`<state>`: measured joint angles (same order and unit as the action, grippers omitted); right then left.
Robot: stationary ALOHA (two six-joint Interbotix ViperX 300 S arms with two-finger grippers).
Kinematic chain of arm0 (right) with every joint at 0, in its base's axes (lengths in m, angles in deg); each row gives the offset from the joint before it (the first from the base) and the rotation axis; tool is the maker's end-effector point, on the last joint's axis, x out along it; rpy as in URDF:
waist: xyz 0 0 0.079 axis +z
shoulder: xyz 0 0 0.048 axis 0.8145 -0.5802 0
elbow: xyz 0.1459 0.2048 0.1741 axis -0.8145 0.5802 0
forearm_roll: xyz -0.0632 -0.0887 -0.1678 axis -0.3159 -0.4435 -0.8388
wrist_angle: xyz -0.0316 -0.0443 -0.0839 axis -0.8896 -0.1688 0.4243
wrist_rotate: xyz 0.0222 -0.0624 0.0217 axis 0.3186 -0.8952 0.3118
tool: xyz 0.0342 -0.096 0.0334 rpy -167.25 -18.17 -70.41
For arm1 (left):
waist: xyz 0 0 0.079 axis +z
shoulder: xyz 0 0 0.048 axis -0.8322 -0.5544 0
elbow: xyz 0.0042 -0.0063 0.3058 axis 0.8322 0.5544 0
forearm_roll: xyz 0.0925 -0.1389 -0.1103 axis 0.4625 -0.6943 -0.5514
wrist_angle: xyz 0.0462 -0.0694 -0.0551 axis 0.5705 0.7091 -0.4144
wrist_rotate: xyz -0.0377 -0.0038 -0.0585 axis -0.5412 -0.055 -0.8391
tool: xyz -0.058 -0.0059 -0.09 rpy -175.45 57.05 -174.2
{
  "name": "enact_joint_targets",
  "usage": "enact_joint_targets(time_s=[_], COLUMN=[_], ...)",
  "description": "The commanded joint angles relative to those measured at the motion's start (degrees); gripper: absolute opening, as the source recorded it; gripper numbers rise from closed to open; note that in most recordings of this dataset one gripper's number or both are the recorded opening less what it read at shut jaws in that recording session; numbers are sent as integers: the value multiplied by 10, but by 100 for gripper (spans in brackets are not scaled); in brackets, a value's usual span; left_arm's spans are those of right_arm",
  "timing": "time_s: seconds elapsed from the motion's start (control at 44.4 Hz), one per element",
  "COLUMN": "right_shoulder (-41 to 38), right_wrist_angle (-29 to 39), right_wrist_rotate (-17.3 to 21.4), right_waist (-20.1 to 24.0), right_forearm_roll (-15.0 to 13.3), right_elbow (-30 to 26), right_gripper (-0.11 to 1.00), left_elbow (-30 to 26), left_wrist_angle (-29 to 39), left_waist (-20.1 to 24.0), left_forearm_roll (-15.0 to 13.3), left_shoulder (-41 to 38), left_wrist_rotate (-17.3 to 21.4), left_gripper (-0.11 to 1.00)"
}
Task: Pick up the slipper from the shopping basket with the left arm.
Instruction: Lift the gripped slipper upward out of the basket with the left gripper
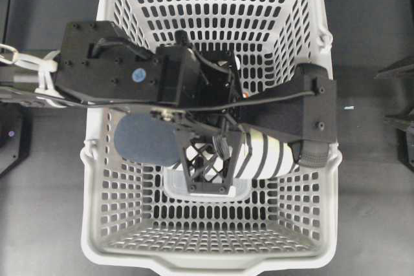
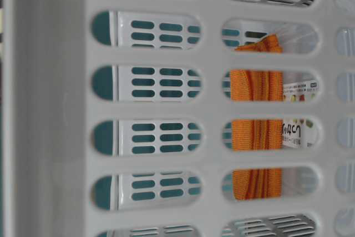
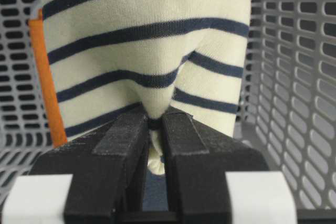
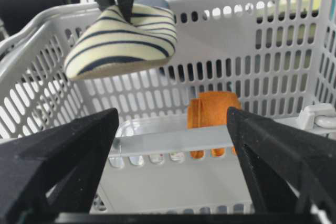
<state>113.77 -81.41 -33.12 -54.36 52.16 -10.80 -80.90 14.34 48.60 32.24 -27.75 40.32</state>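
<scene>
The shopping basket (image 1: 123,237) is the biggest thing here. It fills the middle of the overhead view from top to bottom, and it sits on a dark surface (image 1: 375,224). Its grey walls are full of little holes.

My left arm (image 1: 103,66) comes in from the left side of that view and reaches over the basket. Its left claw (image 3: 153,129) is shut tight on the slipper (image 3: 142,51). In the left wrist view my two black fingers (image 3: 123,135) pinch a fold of the striped cloth right in the middle of the frame.

In the right wrist view the slipper hangs in the upper left of the frame, up in the air, clear of the basket floor. So I think the pick is nearly done.

To do this well, I should keep my squeeze the same and go straight up, slow and steady. I only hold a small fold, so a quick jerk could make the soft cloth slip out. I should keep the slipper away from the basket walls so it does not snag.

My right claw (image 4: 173,129) is wide open and holds nothing.

The orange cloth roll (image 4: 212,111) stands low in the basket, nearer the right wall. I leave it alone.
</scene>
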Motion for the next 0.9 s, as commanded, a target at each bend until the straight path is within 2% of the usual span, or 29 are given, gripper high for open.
enact_joint_targets(time_s=[0.0,0.878], right_shoulder=[-3,-1], right_wrist_angle=[-3,-4], right_wrist_rotate=[1,1], right_waist=[-1,-1], right_forearm_roll=[3,3], right_elbow=[-6,-4], right_gripper=[79,79], left_elbow=[-13,-13], left_wrist_angle=[-2,-1], left_waist=[-1,2], left_forearm_roll=[2,2], left_shoulder=[7,4], left_wrist_rotate=[-1,-6], left_gripper=[6,6])
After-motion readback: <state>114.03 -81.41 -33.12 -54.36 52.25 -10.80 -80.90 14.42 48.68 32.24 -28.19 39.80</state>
